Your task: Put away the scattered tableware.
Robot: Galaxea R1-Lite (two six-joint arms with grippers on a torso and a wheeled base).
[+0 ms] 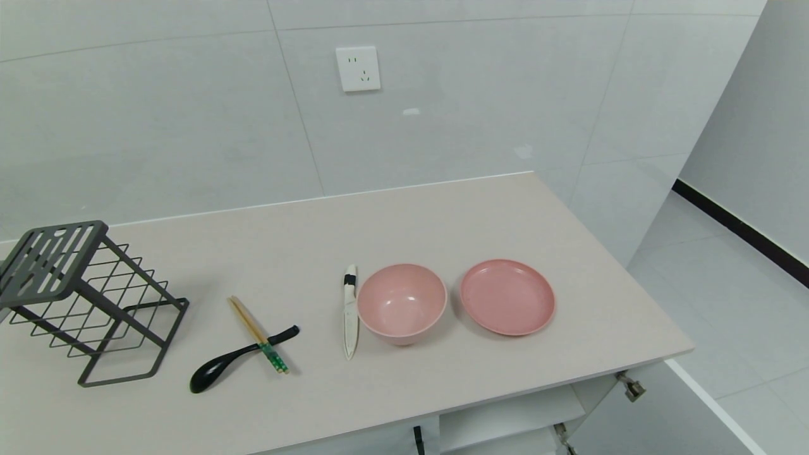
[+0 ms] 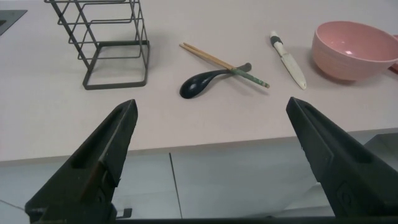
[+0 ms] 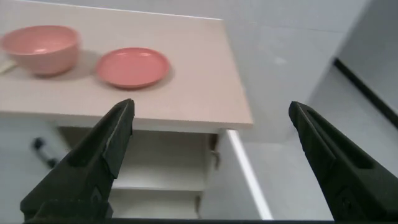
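Tableware lies spread along the front half of a pale beige stone-look counter (image 1: 442,215), and I take the round, deep pink bowl (image 1: 402,303) as my reference for everything else. It stands upright on its base.

Just beside the bowl on its right sits a flat round pink plate (image 1: 507,296), right way up, with a thin strip of counter showing between the two. Just beside the bowl on its left lies a slim white-bladed knife (image 1: 349,313) with a black band on its white handle, tip pointing toward the counter's front edge; from the left wrist camera I can see that it is apart from the bowl.

Farther left of the bowl, a pair of wooden chopsticks (image 1: 256,332) with green patterned tips lies across the handle of a glossy black spoon (image 1: 234,360), touching it. The spoon's scoop end points away from the bowl. Well to the left of the bowl, past the spoon, a black metal wire rack (image 1: 82,303) with a slotted top plate stands upright.

My left gripper (image 2: 214,155) hangs out in front of the counter's edge, well short of the bowl, its dark fingers (image 2: 106,162) spread wide with nothing between them. My right gripper (image 3: 217,162) is equally wide and holds nothing. It sits off the counter's front, to the right of the bowl, over a white cabinet shelf (image 3: 161,180) under the counter.
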